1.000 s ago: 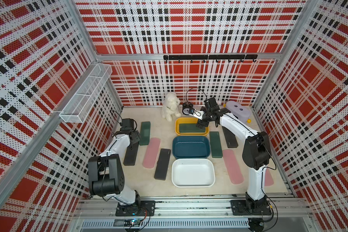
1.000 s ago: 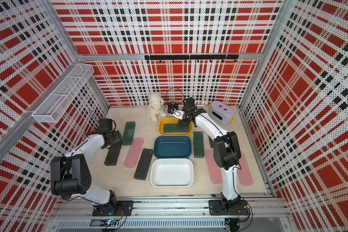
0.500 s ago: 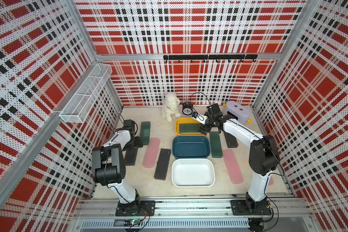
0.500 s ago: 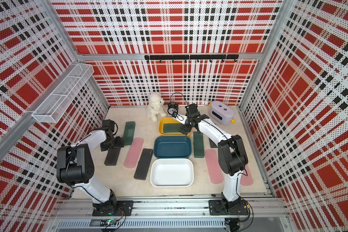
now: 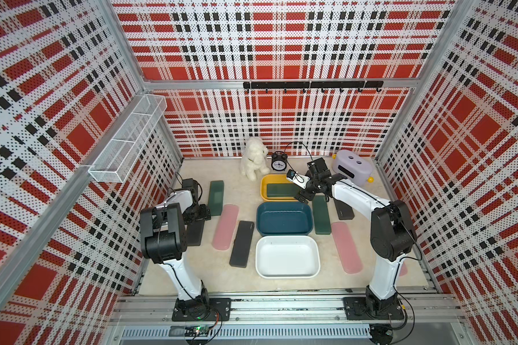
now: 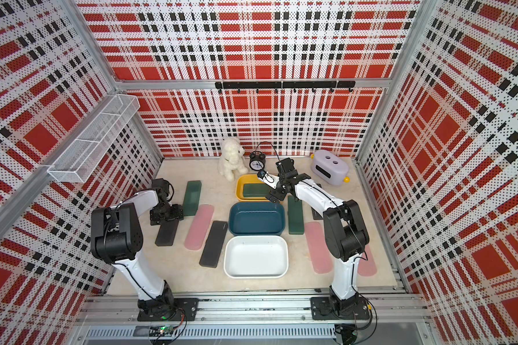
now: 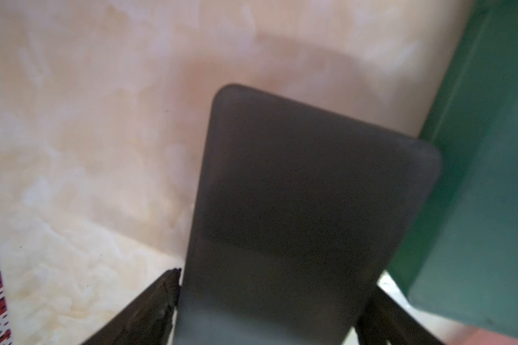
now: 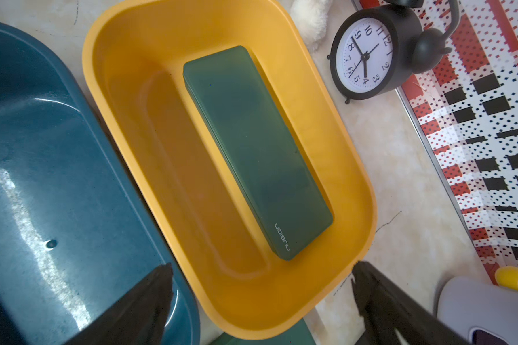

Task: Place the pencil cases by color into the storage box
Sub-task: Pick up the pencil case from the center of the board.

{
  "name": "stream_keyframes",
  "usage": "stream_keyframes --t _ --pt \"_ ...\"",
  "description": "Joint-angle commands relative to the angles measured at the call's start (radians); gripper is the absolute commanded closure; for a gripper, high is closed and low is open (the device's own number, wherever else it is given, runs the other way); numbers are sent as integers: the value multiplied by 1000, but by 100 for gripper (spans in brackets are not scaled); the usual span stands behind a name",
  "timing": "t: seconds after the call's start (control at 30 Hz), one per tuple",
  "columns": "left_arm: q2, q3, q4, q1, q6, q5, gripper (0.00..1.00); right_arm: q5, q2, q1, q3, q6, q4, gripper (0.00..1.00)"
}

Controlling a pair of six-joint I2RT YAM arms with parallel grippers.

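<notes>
I am looking at a pale marbled tabletop boxed in by red, black and white plaid perforated walls. A wire basket hangs at upper left and a black hook rail runs across the back.

Down the centre of both top views sit a yellow tub, a blue tub and a white tub. One green case lies inside the yellow tub. A second green case lies left of centre, and a third green case lies just right of the blue tub. A pink case and a loose black case lie flat left of the tubs.

My left gripper straddles another black case at left centre; I cannot tell whether it is squeezing. My right gripper hangs at the yellow tub's right end, its jaws spread with nothing between them.
</notes>
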Motion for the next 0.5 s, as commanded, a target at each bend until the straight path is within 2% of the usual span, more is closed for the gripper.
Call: stream_keyframes --t 0.0,0.3,0.47 --pt "41 7 -1 7 14 18 11 -4 -37 3 -15 21 19 0" --pt "50 -3 -1 16 8 -8 19 4 -62 3 -46 24 28 0" --pt "47 -2 -2 34 -2 -32 33 10 -73 3 -56 26 27 0"
